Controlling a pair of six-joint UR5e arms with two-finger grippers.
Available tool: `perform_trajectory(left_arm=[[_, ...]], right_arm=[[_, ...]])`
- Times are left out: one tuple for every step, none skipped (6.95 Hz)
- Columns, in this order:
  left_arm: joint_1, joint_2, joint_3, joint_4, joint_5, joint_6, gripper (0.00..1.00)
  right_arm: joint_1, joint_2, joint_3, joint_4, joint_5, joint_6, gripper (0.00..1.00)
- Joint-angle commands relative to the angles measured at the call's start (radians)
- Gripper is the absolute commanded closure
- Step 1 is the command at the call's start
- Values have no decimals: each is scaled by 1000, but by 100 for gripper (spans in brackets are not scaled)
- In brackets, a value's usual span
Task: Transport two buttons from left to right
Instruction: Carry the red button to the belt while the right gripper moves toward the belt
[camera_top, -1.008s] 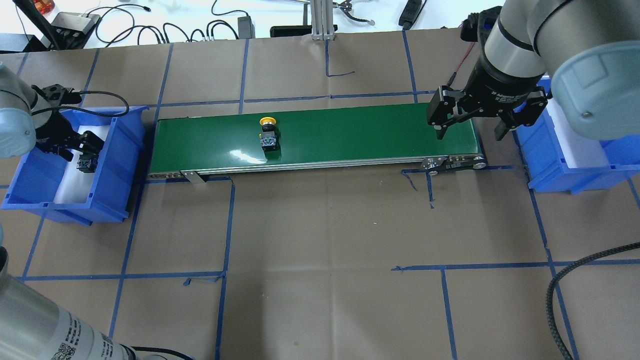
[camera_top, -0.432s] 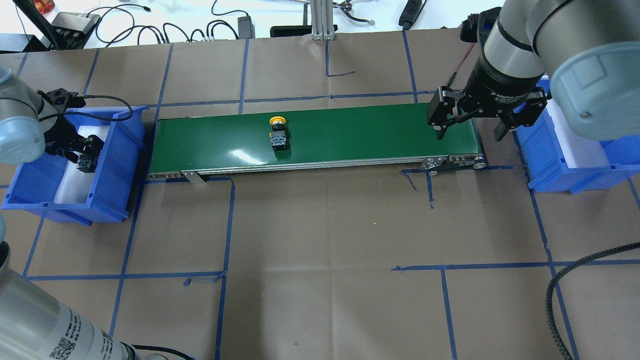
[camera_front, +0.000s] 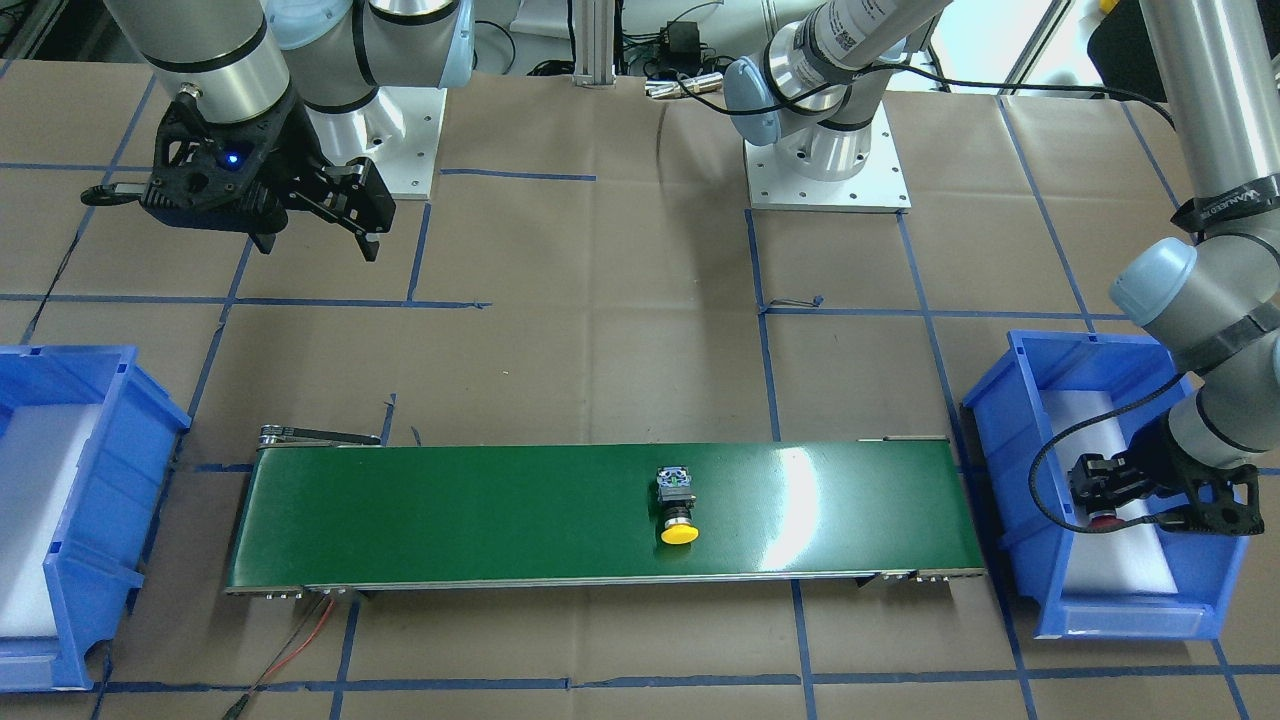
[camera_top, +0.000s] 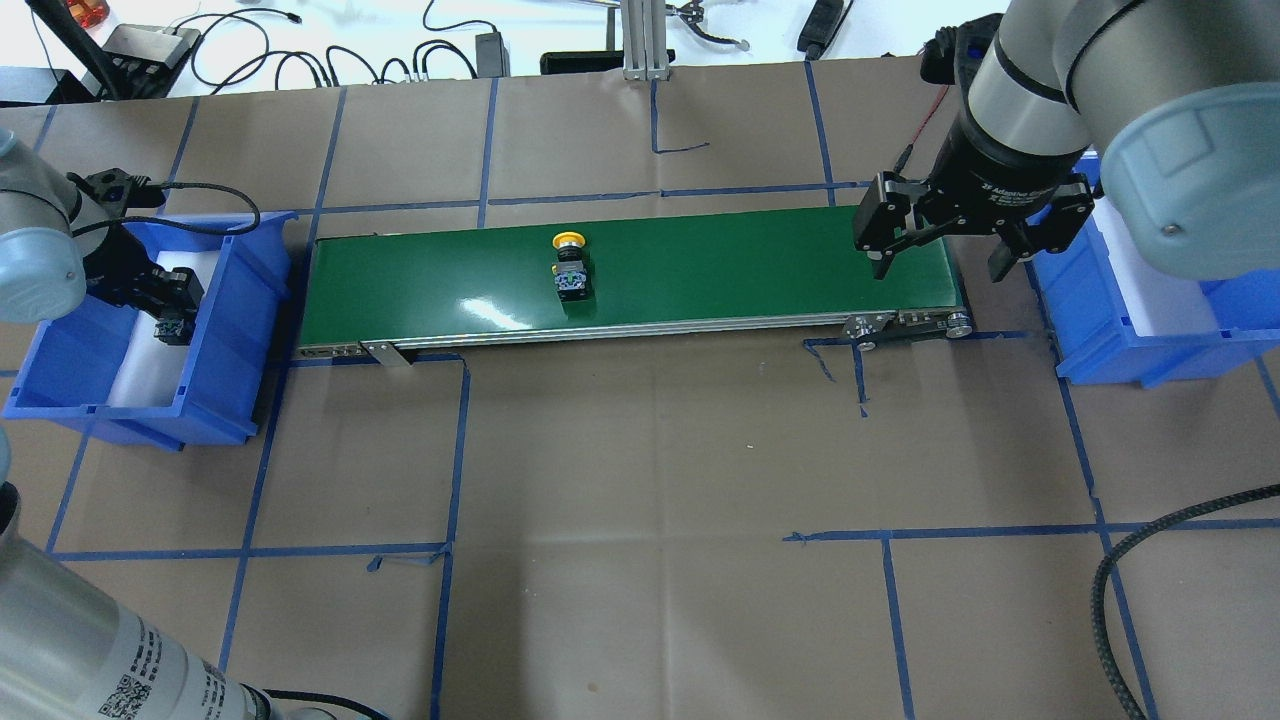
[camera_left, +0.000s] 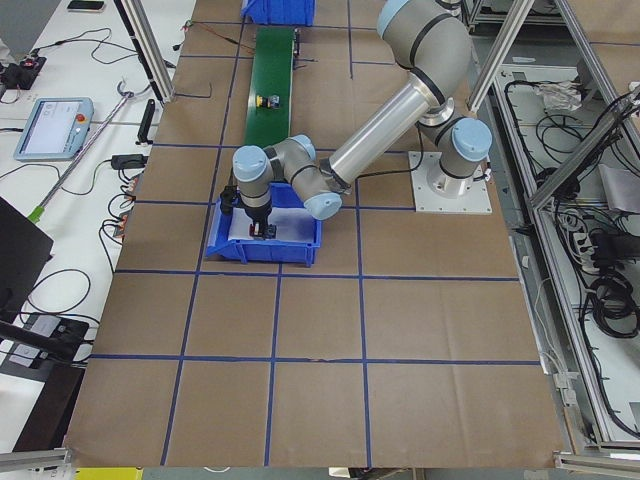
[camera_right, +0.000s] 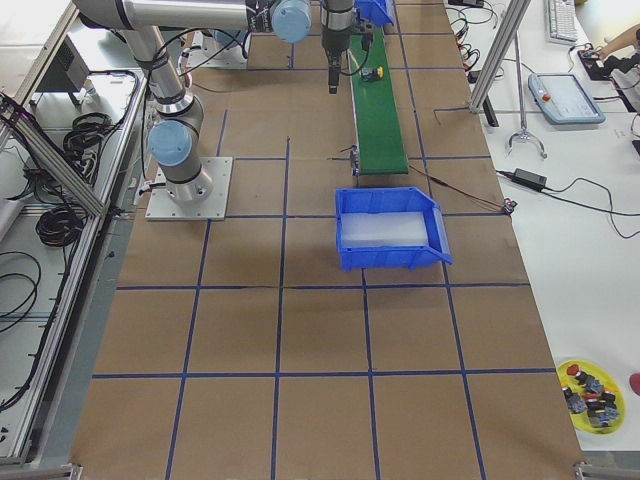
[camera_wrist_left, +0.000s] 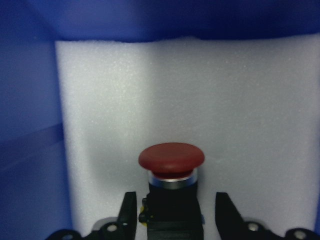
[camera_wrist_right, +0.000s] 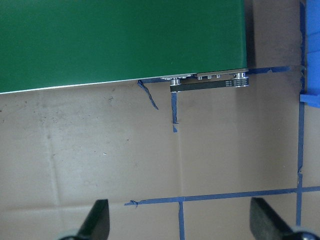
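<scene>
The red button (camera_wrist_left: 171, 160) lies on the white foam in the left blue bin (camera_top: 230, 330). My left gripper (camera_wrist_left: 176, 217) is down in that bin with a finger on each side of the button's black barrel. Thin gaps still show beside the barrel, so the gripper is open. It also shows in the front view (camera_front: 1100, 492). The yellow button (camera_top: 570, 265) lies on the green conveyor belt (camera_top: 750, 270), a little left of its middle. My right gripper (camera_top: 940, 268) is open and empty, above the belt's right end.
The right blue bin (camera_top: 1100, 330) with a foam liner stands just past the belt's right end. A black braided cable (camera_top: 1150, 560) loops in at the lower right. Cables and devices lie along the table's far edge. A yellow dish of spare parts (camera_right: 590, 395) sits far off.
The yellow button has ridden the belt to the right. My left gripper's fingers have drawn in around the red button. The right arm has not moved.
</scene>
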Motion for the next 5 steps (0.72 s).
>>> perform_trajectory(left_arm=[[-2, 23, 10, -14, 3, 0, 100], [-5, 55, 27, -60, 3, 2, 100], [-5, 103, 70, -164, 4, 3, 100], [-3, 135, 140, -297, 10, 3, 100], [-5, 147, 209, -403, 12, 3, 99]], right_arm=[[0, 2, 1, -2, 2, -1, 0], [0, 11, 0, -1, 1, -1, 0], [0, 14, 0, -7, 2, -1, 0], [0, 23, 0, -17, 2, -1, 0], [0, 37, 0, -31, 2, -2, 0]])
